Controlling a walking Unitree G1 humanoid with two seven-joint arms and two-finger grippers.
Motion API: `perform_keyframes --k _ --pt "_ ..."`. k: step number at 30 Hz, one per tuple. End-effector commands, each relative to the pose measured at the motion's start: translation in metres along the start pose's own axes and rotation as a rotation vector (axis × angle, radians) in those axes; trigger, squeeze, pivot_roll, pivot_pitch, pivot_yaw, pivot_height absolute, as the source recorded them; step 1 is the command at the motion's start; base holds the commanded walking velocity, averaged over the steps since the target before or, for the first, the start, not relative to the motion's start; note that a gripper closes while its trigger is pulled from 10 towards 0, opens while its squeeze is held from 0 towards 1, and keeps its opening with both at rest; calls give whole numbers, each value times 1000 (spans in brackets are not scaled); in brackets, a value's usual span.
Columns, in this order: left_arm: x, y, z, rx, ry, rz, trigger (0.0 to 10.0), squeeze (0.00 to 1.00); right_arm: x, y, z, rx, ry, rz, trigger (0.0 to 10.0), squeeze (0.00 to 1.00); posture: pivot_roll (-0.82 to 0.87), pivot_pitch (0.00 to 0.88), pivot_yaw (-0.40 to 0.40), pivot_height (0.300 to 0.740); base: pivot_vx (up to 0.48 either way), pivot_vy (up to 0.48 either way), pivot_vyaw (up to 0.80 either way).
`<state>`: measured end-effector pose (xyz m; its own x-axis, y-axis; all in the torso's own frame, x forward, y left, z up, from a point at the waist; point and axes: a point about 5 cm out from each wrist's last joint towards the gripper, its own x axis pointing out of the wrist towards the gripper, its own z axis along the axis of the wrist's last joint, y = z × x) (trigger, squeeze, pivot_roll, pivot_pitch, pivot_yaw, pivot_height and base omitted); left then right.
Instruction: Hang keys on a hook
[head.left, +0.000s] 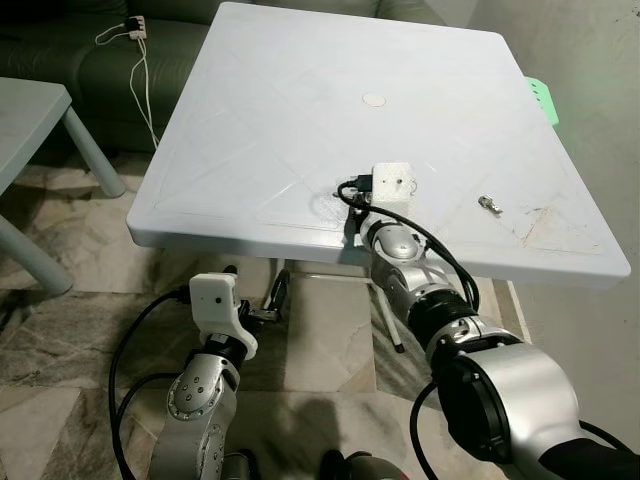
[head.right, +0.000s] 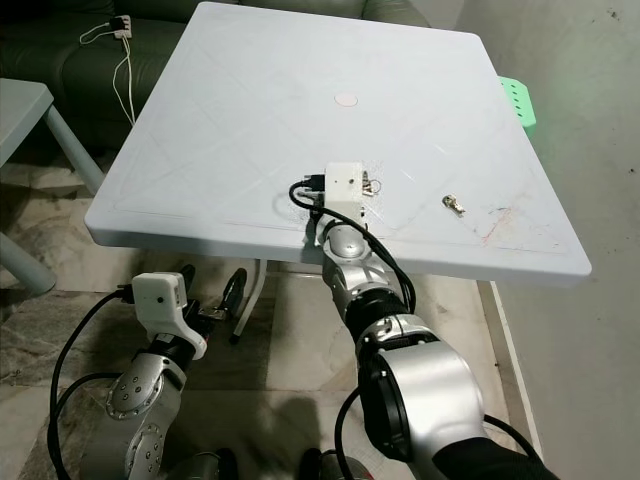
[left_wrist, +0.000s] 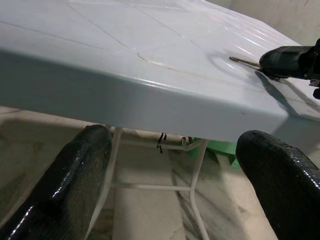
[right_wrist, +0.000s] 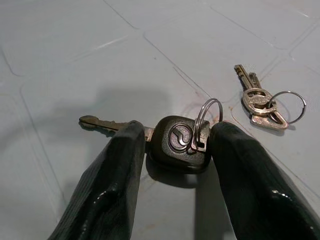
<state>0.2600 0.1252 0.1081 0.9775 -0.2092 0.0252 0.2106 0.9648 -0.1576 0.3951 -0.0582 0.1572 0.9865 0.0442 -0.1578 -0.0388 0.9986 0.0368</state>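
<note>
The key (right_wrist: 172, 137) has a black head, metal ring and brownish blade lying flat, pointing sideways across the right gripper (right_wrist: 177, 145), whose fingers apparently clamp its head. The left gripper (left_wrist: 175, 185) is spread wide.

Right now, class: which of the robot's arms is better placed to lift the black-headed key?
Right: the right gripper brackets the black-headed key on the table. The left gripper hangs below the table's edge.

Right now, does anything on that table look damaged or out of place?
Mostly wear: the table has brownish scuffs near its right front corner. A second key bunch lies loose beside the black-headed key that the right gripper straddles.
</note>
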Motion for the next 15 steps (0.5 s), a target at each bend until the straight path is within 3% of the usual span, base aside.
perform_keyframes --k 1,15 --pt "-2 -4 -1 -4 7 -9 10000 0 0 1 0 1 17 -9 10000 0 115 193 -165 740 0 0 0" --pt "-3 -6 -1 -11 10 -8 10000 0 2 2 9 30 3 -34 10000 0 115 202 -163 740 0 0 0"
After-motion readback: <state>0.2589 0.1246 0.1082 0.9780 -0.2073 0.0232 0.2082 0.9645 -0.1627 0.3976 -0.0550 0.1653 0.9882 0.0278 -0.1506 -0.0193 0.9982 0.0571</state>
